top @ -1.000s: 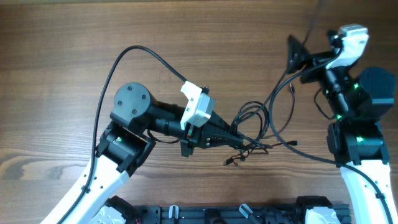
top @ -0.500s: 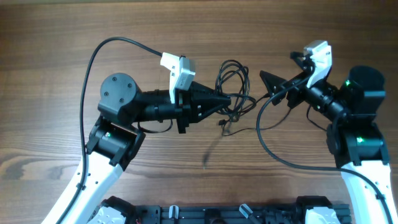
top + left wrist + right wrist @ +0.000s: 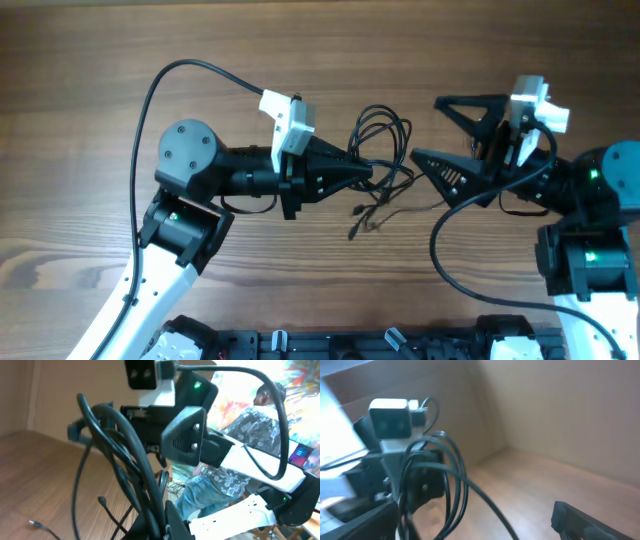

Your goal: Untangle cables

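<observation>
**Left gripper holds the bundle, right gripper spread beside it**

From overhead we see the left gripper (image 3: pixel 368 175) pinched to a narrow point on the cables (image 3: pixel 390 182), near the middle of the wooden surface (image 3: pixel 100 60). Our left wrist view agrees: several black cords run down together and disappear between its fingers at the bottom of the frame.

Above the grip, the cords stand out in loose overlapping loops. Below it, a few thin strands trail down to small plug ends (image 3: pixel 356 228), which are spread apart. One thin strand runs off to our right and passes under the right gripper's nearer finger.

The right gripper (image 3: pixel 427 128) is spread wide, with its two fingers well apart. Its tips sit just beside the loops, and we cannot tell whether they touch any cord. The right wrist view is blurred, but shows the loops in front of the left arm's camera.
</observation>
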